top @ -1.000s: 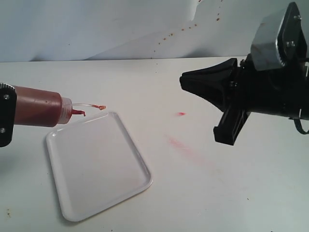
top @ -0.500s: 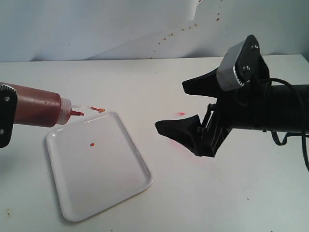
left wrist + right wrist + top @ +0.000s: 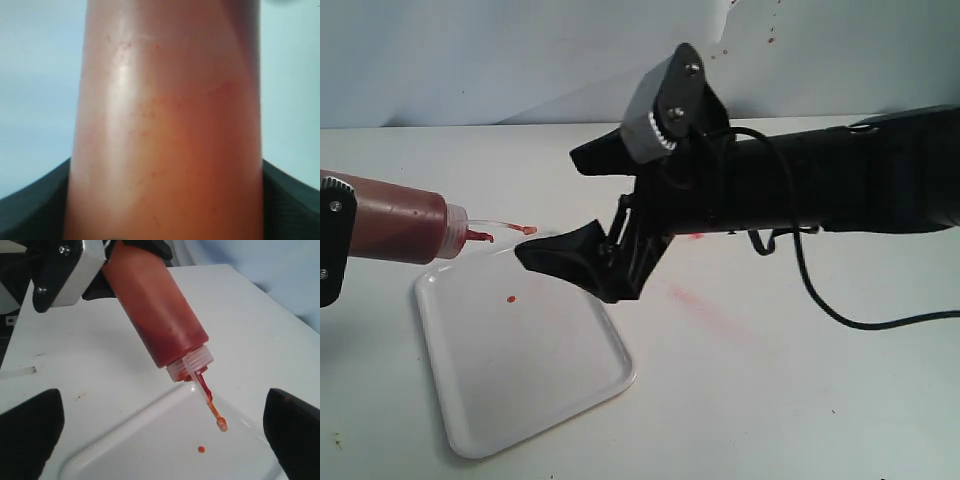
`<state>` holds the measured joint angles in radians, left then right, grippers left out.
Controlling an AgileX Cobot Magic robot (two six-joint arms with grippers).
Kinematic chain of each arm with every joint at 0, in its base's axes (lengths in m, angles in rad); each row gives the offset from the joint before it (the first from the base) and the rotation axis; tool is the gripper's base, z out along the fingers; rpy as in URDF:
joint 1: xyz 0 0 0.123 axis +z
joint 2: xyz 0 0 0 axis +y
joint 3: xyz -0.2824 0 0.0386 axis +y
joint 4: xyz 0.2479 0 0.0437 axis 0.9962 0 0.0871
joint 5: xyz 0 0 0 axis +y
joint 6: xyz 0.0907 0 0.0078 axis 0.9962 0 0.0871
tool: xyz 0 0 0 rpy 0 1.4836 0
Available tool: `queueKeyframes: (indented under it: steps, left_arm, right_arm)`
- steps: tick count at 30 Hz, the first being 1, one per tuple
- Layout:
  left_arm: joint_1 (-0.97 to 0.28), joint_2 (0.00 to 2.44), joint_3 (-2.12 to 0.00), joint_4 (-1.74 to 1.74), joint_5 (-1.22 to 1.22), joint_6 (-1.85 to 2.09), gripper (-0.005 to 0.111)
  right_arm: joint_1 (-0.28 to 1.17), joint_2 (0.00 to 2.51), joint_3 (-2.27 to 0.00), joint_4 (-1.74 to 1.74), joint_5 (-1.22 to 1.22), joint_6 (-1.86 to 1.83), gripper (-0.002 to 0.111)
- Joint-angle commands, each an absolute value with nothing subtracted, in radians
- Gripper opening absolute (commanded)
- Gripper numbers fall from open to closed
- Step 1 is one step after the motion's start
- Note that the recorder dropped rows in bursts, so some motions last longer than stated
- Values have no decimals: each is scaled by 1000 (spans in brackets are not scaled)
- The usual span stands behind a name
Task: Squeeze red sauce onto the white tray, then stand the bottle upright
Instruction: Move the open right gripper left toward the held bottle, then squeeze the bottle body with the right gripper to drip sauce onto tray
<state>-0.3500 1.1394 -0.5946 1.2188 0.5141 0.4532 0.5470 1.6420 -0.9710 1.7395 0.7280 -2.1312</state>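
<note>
While my left gripper (image 3: pixel 330 245) clamps the bottle (image 3: pixel 395 228), tilted over the white tray (image 3: pixel 520 400) at ten o'clock, a dot of red sauce (image 3: pixel 510 298) lies on it; my right gripper (image 3: pixel 548 207) gapes wide at two o'clock

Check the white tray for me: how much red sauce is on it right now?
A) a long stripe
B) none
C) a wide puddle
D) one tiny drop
D: a single small red drop lies on the white tray, close to the nozzle end of the tilted bottle.
</note>
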Motion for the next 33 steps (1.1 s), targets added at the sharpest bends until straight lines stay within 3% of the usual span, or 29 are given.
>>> queueKeyframes:
  steps: [1, 8, 11, 17, 33]
  left_arm:
    - [-349, 1126, -596, 1236, 489, 454, 0]
    - [-349, 1126, -596, 1236, 434, 469, 0]
    - [-349, 1126, -596, 1236, 422, 472, 0]
    - [-349, 1128, -596, 1236, 420, 480, 0]
    - [-349, 1131, -596, 1236, 416, 480, 0]
  right_arm:
    - [613, 1706, -1034, 1744, 635, -2143, 103]
    - [757, 1827, -1169, 1641, 449, -2143, 103]
    - [833, 1895, -1251, 1561, 227, -2143, 103]
    - [888, 1974, -1375, 1542, 109, -2143, 103]
    - [888, 2089, -1515, 1553, 196, -2143, 103]
